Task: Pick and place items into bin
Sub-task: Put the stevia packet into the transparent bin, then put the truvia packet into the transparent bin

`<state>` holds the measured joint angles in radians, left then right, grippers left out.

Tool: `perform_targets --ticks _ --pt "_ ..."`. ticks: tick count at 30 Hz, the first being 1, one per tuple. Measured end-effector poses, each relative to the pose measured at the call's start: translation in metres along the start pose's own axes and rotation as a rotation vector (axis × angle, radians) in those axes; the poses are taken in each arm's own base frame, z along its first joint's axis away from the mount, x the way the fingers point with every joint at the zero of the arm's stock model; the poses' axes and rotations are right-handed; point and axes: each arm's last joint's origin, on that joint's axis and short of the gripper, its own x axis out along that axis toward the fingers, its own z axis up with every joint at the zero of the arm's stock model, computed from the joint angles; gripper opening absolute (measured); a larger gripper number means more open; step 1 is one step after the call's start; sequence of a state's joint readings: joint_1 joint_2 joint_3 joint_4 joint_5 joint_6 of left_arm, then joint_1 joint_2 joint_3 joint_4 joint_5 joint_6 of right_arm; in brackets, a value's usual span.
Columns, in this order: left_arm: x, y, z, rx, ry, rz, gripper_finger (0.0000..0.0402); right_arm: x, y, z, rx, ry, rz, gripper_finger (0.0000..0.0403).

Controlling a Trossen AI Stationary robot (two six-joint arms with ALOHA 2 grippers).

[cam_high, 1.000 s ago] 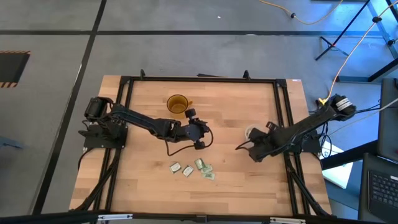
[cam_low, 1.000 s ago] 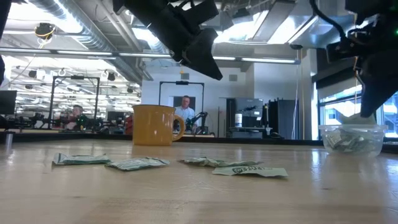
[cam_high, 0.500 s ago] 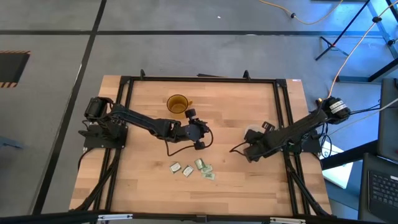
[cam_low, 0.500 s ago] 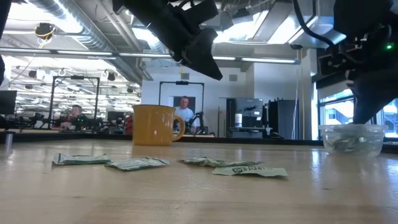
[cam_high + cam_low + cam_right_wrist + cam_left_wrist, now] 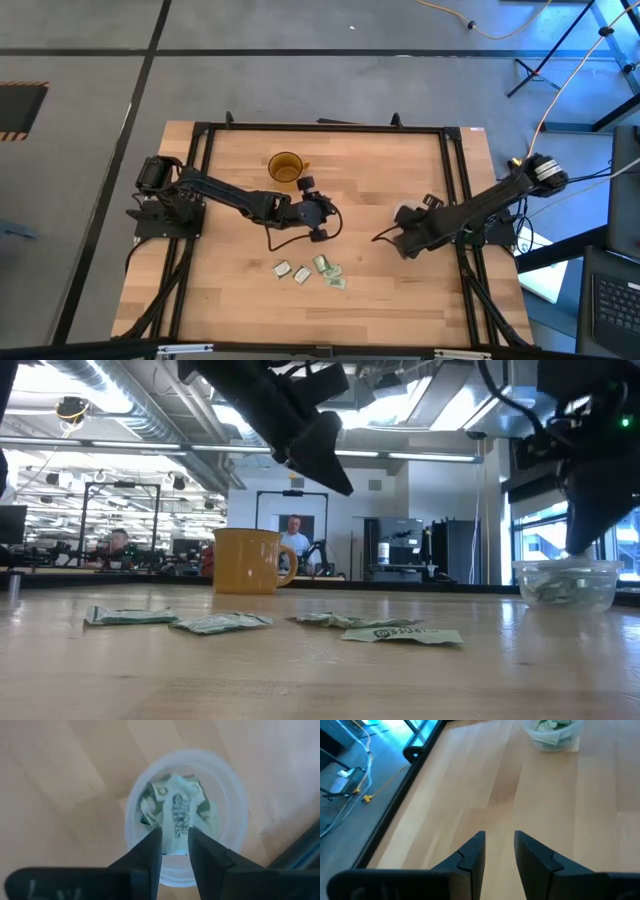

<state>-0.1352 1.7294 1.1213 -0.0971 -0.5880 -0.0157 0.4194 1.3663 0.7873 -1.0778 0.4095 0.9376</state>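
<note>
Packets: five loose on the near surface, clustered.
Left gripper: hovering mid-surface, jaws slightly apart, empty.
Right gripper: directly above bin, jaws slightly apart; packets inside.
Amber cup: far side.

Two matte black jointed arms with looping black cables; each ends in angular, wedge-shaped black plastic fingers, the right arm's alike

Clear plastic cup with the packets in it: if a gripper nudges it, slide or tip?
The clear, whitish plastic cup looks thin-walled and holds only a few green-and-white wrapped packets, so it is probably light and would slide readily on the smooth wooden table. It sits low and wide, so tipping seems less likely.
</note>
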Motion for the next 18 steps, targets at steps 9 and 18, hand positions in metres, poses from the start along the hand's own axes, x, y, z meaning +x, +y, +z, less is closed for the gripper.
perform_targets --ticks 9,18 --pt "0.000 -0.001 -0.004 -0.003 0.039 -0.027 0.0097 -0.031 -0.020 0.002 0.001 -0.085 0.109 0.0098" --pt "-0.005 -0.010 -0.019 0.029 0.195 -0.307 0.0097 -0.052 -0.040 -0.001 0.015 -0.203 0.224 0.0099"
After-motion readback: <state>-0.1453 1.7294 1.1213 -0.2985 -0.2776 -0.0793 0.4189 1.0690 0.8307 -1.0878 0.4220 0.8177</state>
